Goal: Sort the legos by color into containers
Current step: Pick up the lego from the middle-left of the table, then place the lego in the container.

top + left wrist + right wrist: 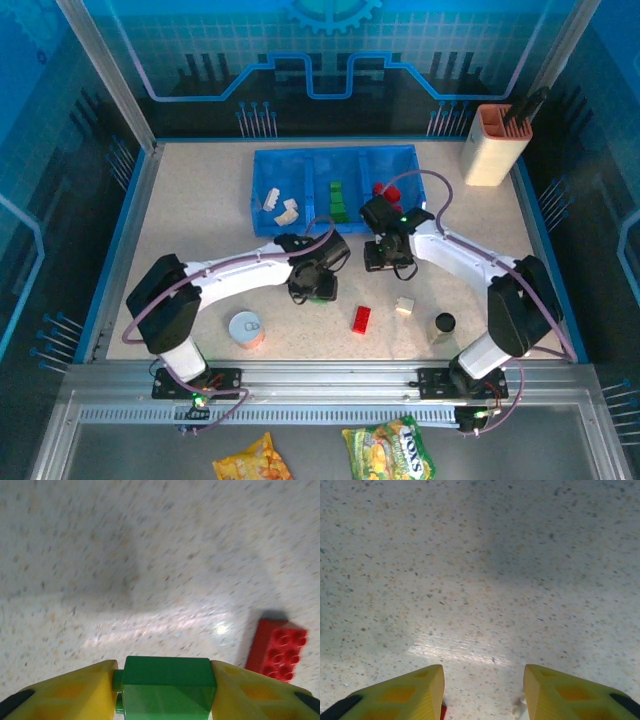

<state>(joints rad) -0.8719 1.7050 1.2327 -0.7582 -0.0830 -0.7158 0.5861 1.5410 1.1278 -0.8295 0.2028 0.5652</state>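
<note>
My left gripper (pixel 165 692) is shut on a green lego (pixel 167 687), pinched between its yellow fingers just above the table. From above, that gripper (pixel 315 290) hovers in front of the blue containers (pixel 335 151). A red lego (pixel 361 318) lies on the table to its right, also in the left wrist view (pixel 277 650). A cream lego (pixel 404 306) lies further right. My right gripper (pixel 382 258) is open over bare table, with nothing between its fingers (pixel 484 690). White legos (pixel 283 208) sit in the left compartment, green ones (pixel 339 200) in the middle and red ones (pixel 390 190) in the right.
A round white-orange tin (pixel 245 329) stands near the left arm's base. A small black cylinder (pixel 444 323) stands near the right arm. A beige holder (pixel 494 145) is at the back right. Two snack bags (pixel 388 450) lie below the table edge.
</note>
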